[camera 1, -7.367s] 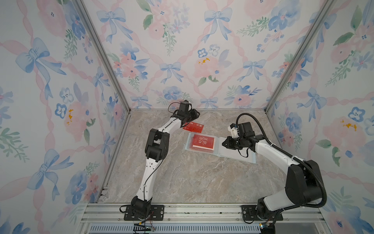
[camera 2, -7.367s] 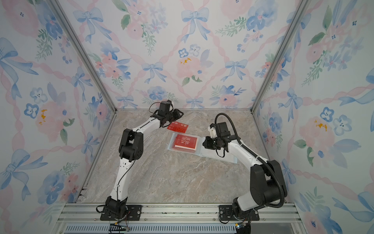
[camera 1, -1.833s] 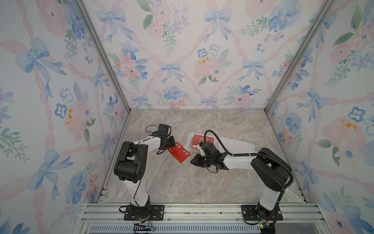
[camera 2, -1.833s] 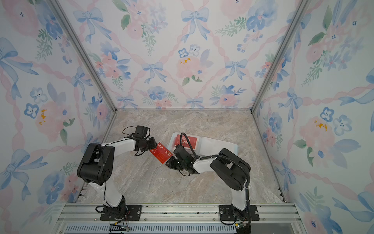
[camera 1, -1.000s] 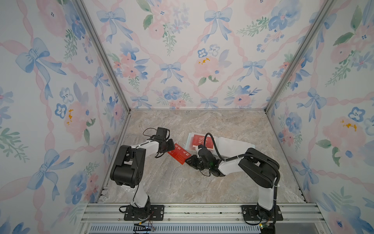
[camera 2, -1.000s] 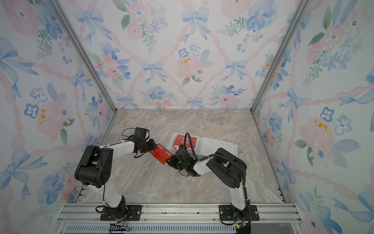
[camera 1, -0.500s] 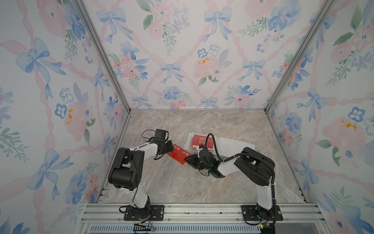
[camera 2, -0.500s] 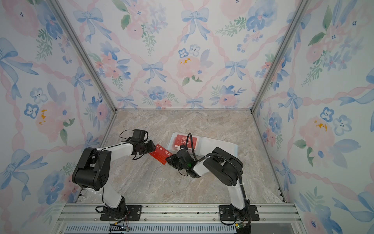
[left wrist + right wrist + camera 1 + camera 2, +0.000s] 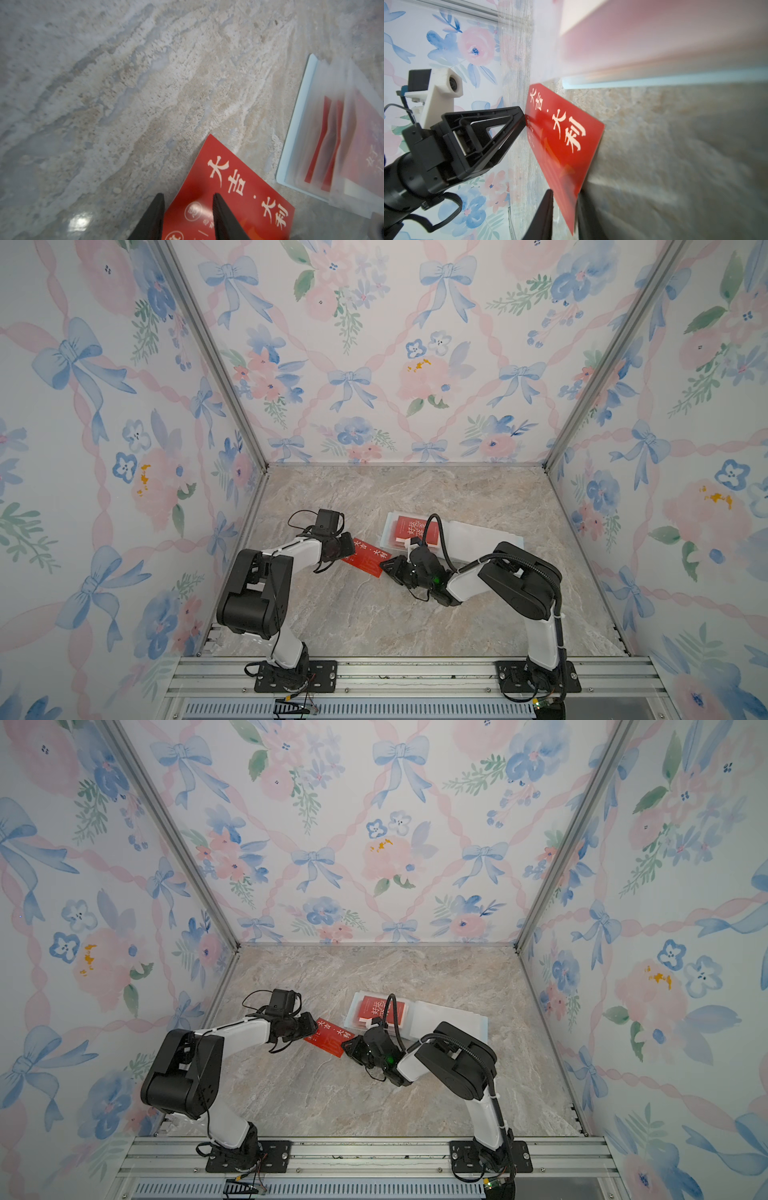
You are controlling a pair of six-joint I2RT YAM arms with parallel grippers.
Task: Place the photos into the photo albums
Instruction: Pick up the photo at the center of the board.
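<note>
Red card [image 9: 365, 558] carried nearer, beside album [image 9: 486, 537], right end effector [image 9: 385, 565] closing on it, left end effector [image 9: 347, 546] grip unclear

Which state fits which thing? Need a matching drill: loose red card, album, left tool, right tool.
Things
1. loose red card
2. photo album
3. left tool
4. right tool

States
a. lies open, pale-blue cover edge showing
b. at the card's end farther from the album
c. spans from one tool to the other
d. jaws straddle the card's end nearer the album

Pairs: 1-c; 2-a; 3-b; 4-d
</note>
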